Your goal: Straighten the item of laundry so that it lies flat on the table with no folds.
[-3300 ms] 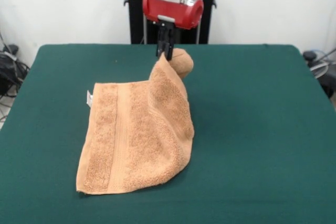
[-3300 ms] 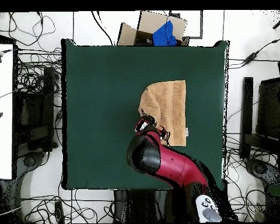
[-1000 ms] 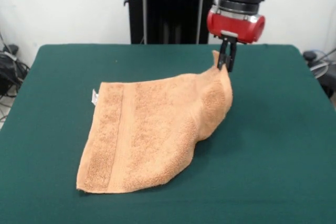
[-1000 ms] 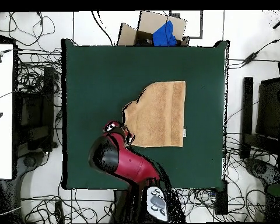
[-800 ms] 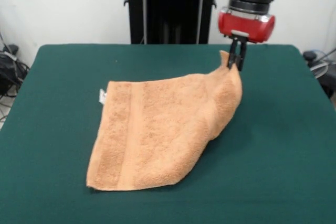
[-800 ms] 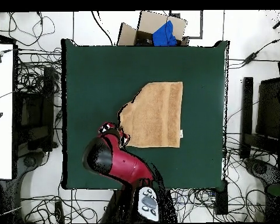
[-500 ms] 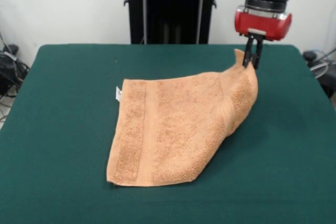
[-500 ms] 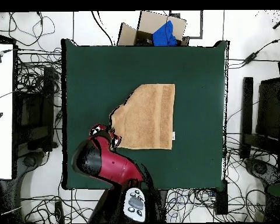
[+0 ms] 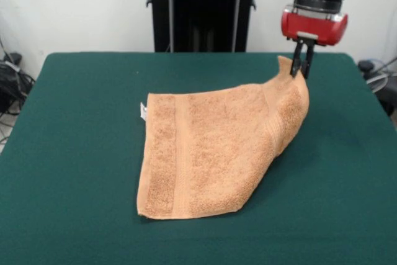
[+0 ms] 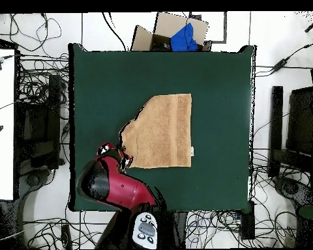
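Dark green cloth covers the table (image 9: 74, 153), where the peach-orange towel (image 9: 211, 153) lies mostly spread near the middle. Its far corner rises to a peak, pinched between the pressed-together fingers of the gripper (image 9: 302, 66), so one fold remains beneath; the hold looks meant for drawing it taut sideways.

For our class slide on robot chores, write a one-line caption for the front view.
The gripper pinches one raised corner of the orange towel above the green table.
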You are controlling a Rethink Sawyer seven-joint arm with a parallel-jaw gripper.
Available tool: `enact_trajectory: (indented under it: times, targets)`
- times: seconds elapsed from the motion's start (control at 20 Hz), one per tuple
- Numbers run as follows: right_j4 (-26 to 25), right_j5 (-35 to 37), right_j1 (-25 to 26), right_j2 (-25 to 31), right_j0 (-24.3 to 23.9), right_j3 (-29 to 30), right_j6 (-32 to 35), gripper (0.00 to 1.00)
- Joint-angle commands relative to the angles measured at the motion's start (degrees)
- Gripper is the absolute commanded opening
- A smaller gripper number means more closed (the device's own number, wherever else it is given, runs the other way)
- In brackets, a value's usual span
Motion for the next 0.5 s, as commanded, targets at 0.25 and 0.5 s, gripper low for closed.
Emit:
enact_trajectory:
  times: [0.25, 0.5]
  targets:
    - [0.91, -5.06, 1.79, 4.84, -1.08, 3.96, 19.33, 0.0]
    - [1.01, -5.95, 2.36, 3.07, 0.27, 3.44, 18.2, 0.0]
